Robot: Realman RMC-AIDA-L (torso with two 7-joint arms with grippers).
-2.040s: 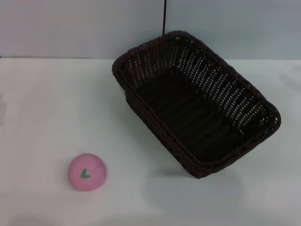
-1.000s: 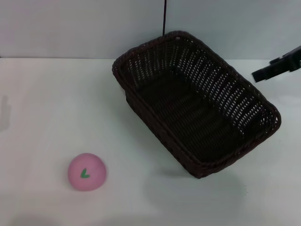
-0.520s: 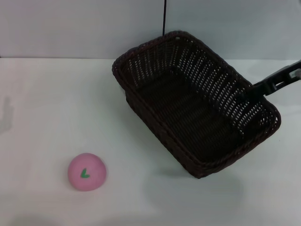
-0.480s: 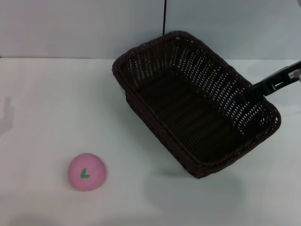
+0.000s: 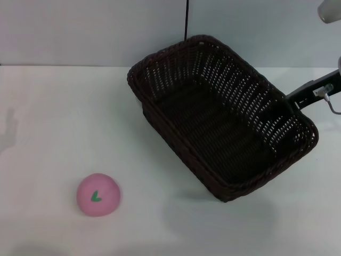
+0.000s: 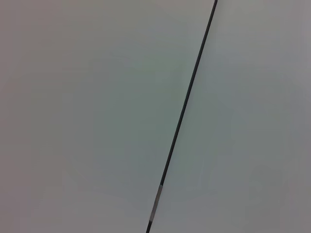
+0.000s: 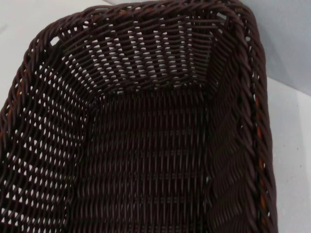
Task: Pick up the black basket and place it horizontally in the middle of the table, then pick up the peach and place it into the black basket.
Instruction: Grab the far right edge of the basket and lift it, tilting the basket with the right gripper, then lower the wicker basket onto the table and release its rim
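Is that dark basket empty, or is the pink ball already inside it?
Empty. The black basket shows only bare woven floor in both views, and the peach sits on the table, apart from it.

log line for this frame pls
right gripper: at right rim of black basket | basket: diagonal on table, empty | peach: front-left, untouched | left arm: not in view

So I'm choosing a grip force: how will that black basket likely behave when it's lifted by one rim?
The black basket looks stiff: its woven walls hold their shape. Open weave suggests it's light for its size. Held at one rim by the right gripper, it would probably tilt, since most of it lies beyond that rim.
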